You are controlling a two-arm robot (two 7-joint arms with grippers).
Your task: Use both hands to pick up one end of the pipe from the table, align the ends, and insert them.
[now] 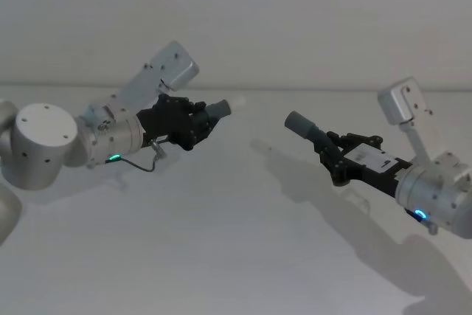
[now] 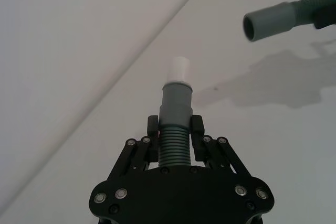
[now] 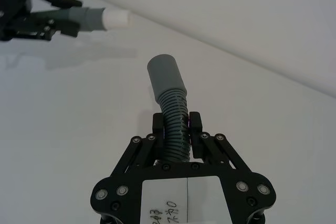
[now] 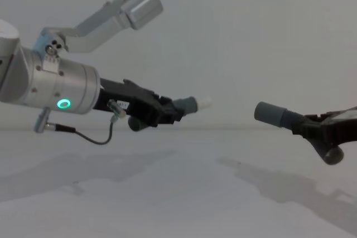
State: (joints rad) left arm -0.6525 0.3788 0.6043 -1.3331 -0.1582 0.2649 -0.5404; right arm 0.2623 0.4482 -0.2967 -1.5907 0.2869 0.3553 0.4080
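Your left gripper (image 1: 200,119) hung in the air over the white table (image 1: 221,241), on the left side. Its two fingers were squeezed tight on the ribbed middle of the first pipe piece (image 2: 177,103). The thin end of that piece, with its white tip (image 2: 180,70), stuck out past the fingers and pointed toward your other arm. Your right gripper (image 1: 332,143) was up off the table too, on the right side. Its fingers were clamped on the ribbed part of the second pipe piece (image 3: 172,103). The wide cuff (image 1: 299,123) of that piece stuck out and pointed back toward the left. The two ends faced each other with a clear gap of air between them, so they were not touching. In the chest view the white tip showed a little higher than the wide cuff. Both arms threw soft shadows on the table below.
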